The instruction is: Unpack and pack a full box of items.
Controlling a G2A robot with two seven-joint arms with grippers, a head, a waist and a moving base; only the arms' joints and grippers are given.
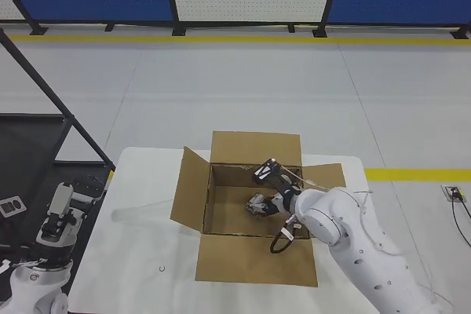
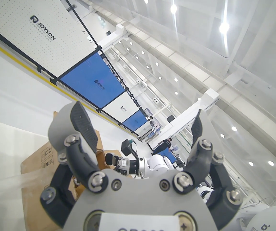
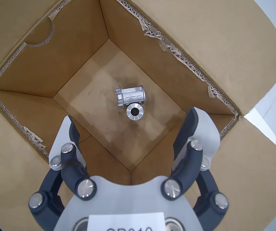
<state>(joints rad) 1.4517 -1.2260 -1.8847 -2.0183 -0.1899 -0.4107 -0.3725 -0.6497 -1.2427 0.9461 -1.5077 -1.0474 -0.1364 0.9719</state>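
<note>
Brown cardboard makes up the box point(image 1: 255, 147), which sits near the middle of the white counter point(image 1: 141, 259) with all four flaps folded outward. Bare counter lies to its left and in front. The rim's corrugated edges are torn in several spots, and one side wall has a half-round cut-out.

Two metal parts lie on the box floor, close to its middle and apart from all four walls. One is a flanged cylinder point(image 3: 131, 96) lying on its side. The other is a shorter sleeve point(image 3: 135, 112) standing on end with its bore facing up, touching or just beside the first.

The right pincer point(image 3: 131, 114) hangs over the open mouth of the box, fingers spread wide and holding nothing. The left pincer point(image 2: 138, 108) is beyond the counter's left edge, tilted up toward the ceiling, also spread and empty.

Each pincer base carries one white label with its print cut off. Small shipping symbols mark the box's outer wall point(image 2: 37, 164).
</note>
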